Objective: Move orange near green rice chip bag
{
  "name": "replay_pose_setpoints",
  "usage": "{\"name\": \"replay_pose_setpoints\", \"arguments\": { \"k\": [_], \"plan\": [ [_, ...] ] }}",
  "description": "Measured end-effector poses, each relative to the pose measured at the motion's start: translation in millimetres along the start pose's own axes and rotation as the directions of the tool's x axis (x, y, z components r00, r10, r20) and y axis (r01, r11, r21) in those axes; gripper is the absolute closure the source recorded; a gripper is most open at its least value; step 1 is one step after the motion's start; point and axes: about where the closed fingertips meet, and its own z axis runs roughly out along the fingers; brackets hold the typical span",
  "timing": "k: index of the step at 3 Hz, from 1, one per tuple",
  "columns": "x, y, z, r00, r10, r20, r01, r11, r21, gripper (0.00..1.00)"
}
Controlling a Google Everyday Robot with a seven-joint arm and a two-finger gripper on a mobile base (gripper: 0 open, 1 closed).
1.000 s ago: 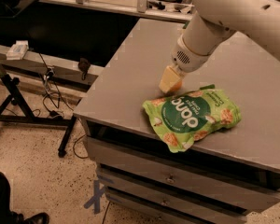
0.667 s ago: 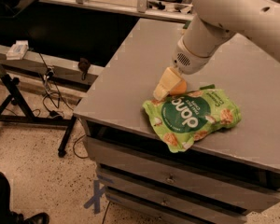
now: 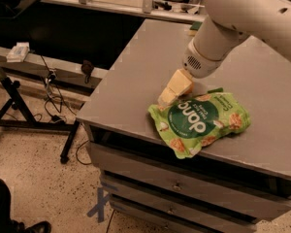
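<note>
We see the white arm slanting down-left, its cream gripper at the puffy green rice chip bag's upper-left edge; we cannot tell its grip.

One high, close view looks steeply down past the arm at the table corner — pincer mid-frame.
</note>
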Motion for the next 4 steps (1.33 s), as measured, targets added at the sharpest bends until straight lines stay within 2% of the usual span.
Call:
{"name": "replay_pose_setpoints", "arguments": {
  "k": [1,2,3,4],
  "plan": [
    [0.1,-0.1,-0.2,1.0,0.0,0.001,0.0,1.0,0.0,0.0],
    [3.4,-9.2,-9.8,0.997,0.0,0.073,-0.001,1.0,0.007,0.0],
    [6.5,-31.4,-23.3,0.973,-0.001,0.232,0.001,1.0,0.002,0.0],
    [5.1,-64.8,-43.2,0.914,-0.012,0.406,0.018,0.9998,-0.01,0.0]
  ]
}}
